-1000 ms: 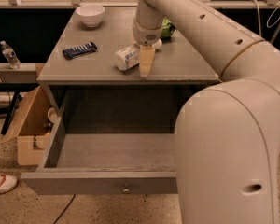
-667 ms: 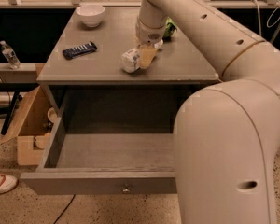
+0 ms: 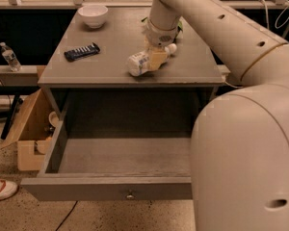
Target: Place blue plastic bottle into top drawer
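Observation:
The blue plastic bottle (image 3: 138, 63) lies on its side on the grey cabinet top (image 3: 111, 64), with its white cap (image 3: 172, 48) pointing right and away. My gripper (image 3: 156, 57) comes down from the arm above and is closed around the bottle's middle; a tan finger (image 3: 157, 59) crosses its front. The bottle sits at or just above the surface; I cannot tell which. The top drawer (image 3: 120, 155) is pulled wide open below the cabinet top. It holds nothing, and its front panel has a small knob (image 3: 130, 195).
A white bowl (image 3: 93, 14) and a dark blue packet (image 3: 82, 51) are on the cabinet top at the left. Something green (image 3: 179, 29) sits behind the gripper. A small water bottle (image 3: 9, 57), a cardboard box (image 3: 31, 129) and a shoe (image 3: 1, 187) are at the left.
The gripper's fingers stood beside the bottle before; now they are closed on its middle. The bottle has turned, with its cap now showing to the right of the gripper.

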{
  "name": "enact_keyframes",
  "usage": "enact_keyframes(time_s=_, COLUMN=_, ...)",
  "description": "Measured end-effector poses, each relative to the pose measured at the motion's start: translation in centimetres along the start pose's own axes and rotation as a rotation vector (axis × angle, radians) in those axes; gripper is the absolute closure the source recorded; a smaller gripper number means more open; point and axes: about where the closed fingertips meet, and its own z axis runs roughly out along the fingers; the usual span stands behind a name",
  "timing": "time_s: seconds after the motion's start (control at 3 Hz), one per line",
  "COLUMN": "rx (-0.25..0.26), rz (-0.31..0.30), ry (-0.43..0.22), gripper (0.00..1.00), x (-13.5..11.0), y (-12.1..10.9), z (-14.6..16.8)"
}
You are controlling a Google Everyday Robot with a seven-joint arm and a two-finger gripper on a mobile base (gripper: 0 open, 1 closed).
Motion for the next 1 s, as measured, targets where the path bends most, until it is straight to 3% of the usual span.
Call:
enact_keyframes(time_s=0.33, rx=0.03, rz=-0.014, ry=-0.055, gripper=1.0, x=-0.3, y=2.0, z=-3.2)
enact_keyframes(time_s=0.67, rx=0.051, rz=-0.032, ry=-0.177, gripper=1.0, x=-2.4, y=8.5, z=-11.2)
enact_keyframes(time_s=1.0, rx=0.046, rz=-0.028, ry=-0.173, gripper=1.0, x=-2.5, y=8.6, z=-11.1)
